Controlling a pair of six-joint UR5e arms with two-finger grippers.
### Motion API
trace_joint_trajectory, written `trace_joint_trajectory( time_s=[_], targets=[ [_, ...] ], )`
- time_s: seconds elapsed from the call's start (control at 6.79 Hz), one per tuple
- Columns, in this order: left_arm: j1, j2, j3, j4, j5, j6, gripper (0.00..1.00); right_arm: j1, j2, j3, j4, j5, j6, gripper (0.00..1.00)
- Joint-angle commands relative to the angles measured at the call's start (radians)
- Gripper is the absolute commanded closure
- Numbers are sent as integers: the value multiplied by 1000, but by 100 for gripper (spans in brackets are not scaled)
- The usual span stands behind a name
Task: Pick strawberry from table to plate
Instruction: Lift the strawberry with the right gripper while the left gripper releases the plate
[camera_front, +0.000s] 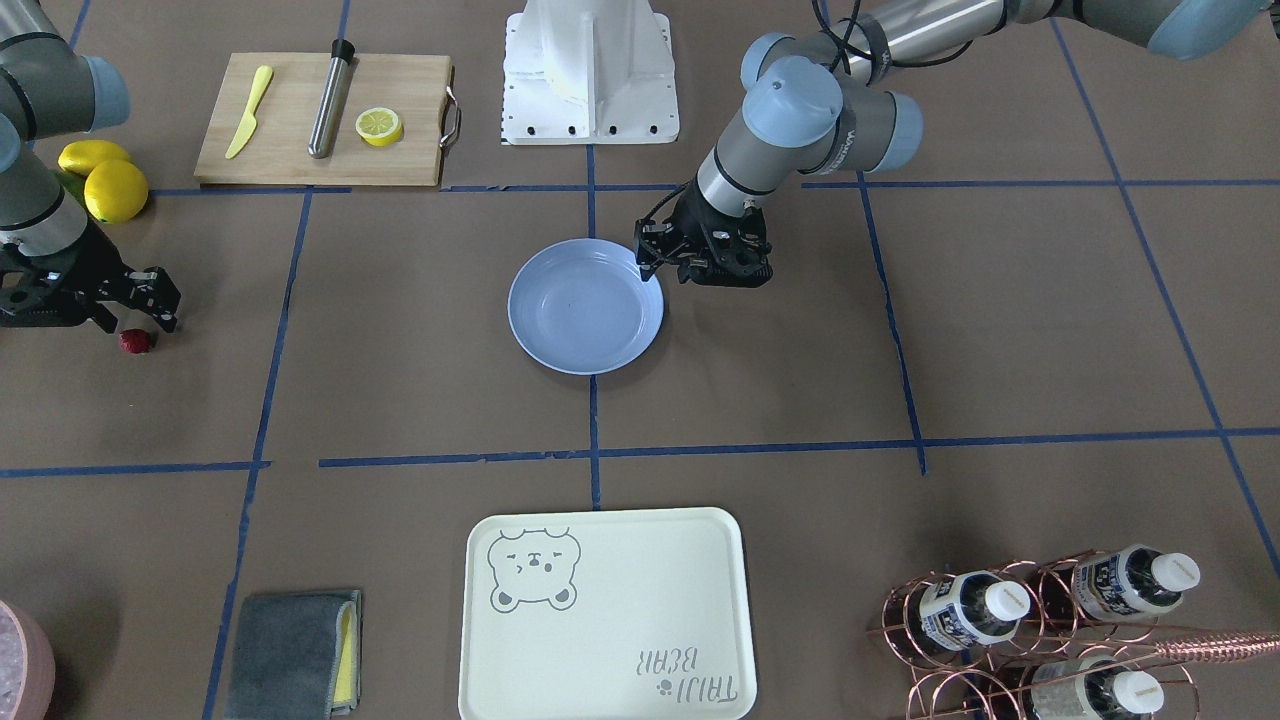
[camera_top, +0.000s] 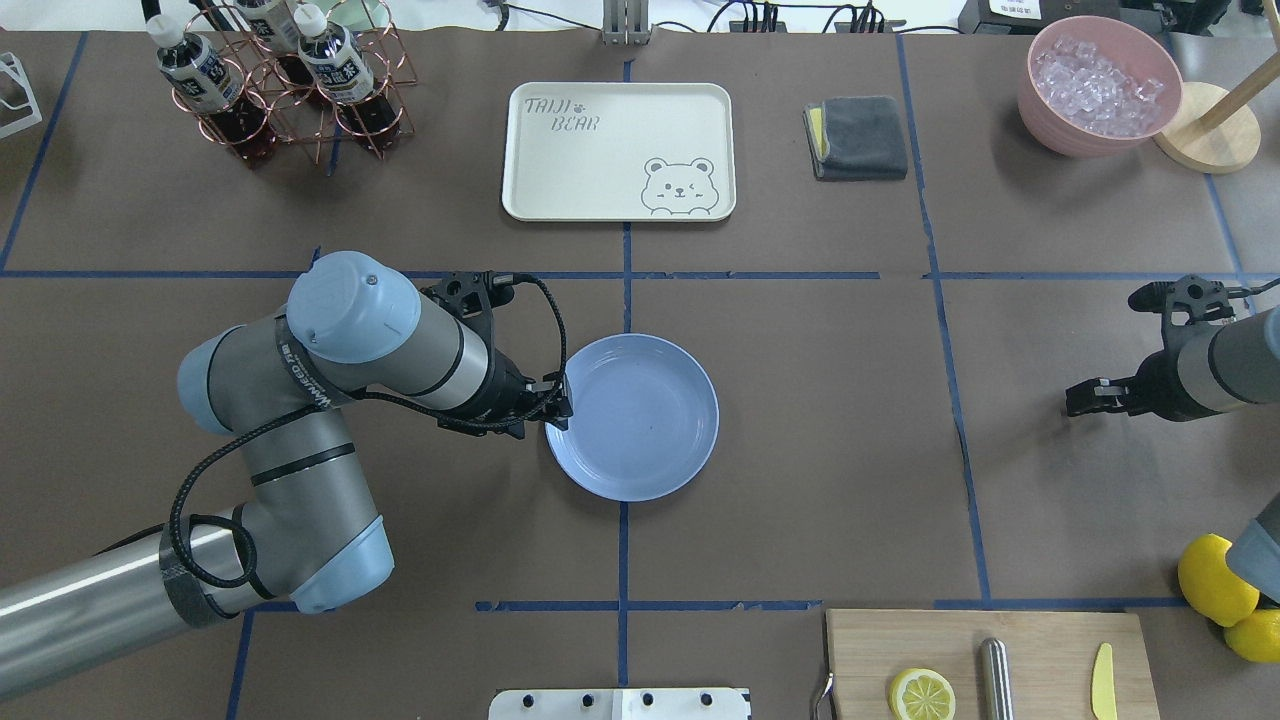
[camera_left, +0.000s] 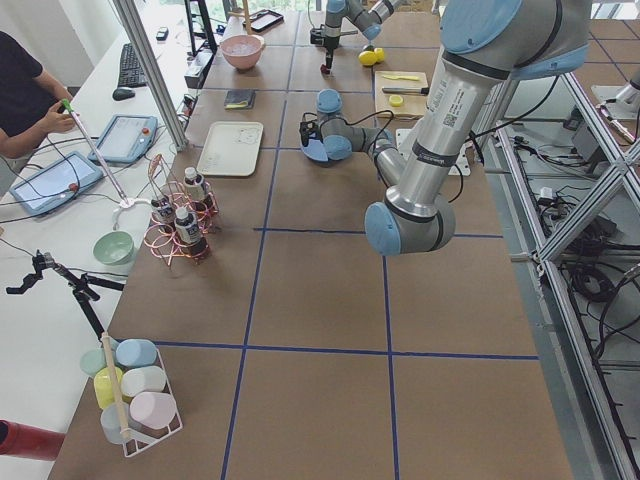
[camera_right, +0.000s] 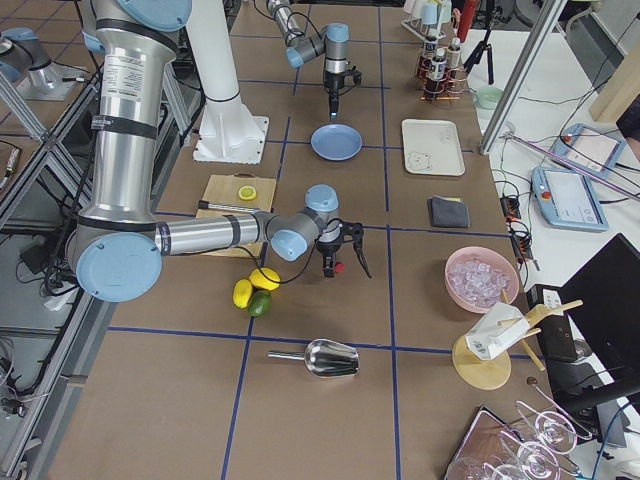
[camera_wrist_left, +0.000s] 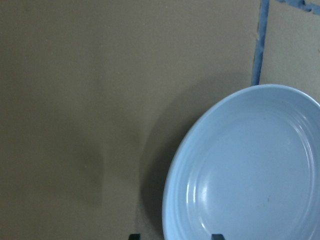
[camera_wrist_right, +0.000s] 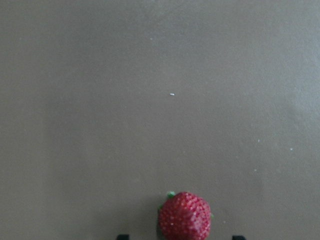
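Note:
The strawberry (camera_front: 135, 341) is a small dark-red berry lying on the brown table (camera_front: 400, 330), at the left in the front view. My right gripper (camera_front: 138, 322) hangs just over it, open. In the right wrist view the strawberry (camera_wrist_right: 185, 216) lies between the two fingertips at the bottom edge, untouched. The light-blue plate (camera_top: 632, 417) sits empty at the table's middle. My left gripper (camera_top: 555, 405) is open at the plate's left rim. In the left wrist view the plate (camera_wrist_left: 250, 170) has its rim between the fingertips. The overhead view does not show the strawberry.
A wooden cutting board (camera_front: 320, 120) holds a lemon half, a yellow knife and a steel rod. Whole lemons (camera_front: 110, 180) lie near the right arm. A cream bear tray (camera_front: 600, 615), a grey cloth (camera_front: 290, 655), a copper bottle rack (camera_front: 1050, 620) and a pink ice bowl (camera_top: 1100, 85) line the far side.

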Motion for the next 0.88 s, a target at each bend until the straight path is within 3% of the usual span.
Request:
trace_joint_trajectory(
  time_s=[0.0, 0.74],
  targets=[
    [0, 0, 0, 0, 0, 0, 42, -1, 4, -4, -1, -29, 0, 32],
    [0, 2, 0, 0, 2, 0, 42, -1, 7, -3, -2, -38, 3, 34]
  ],
)
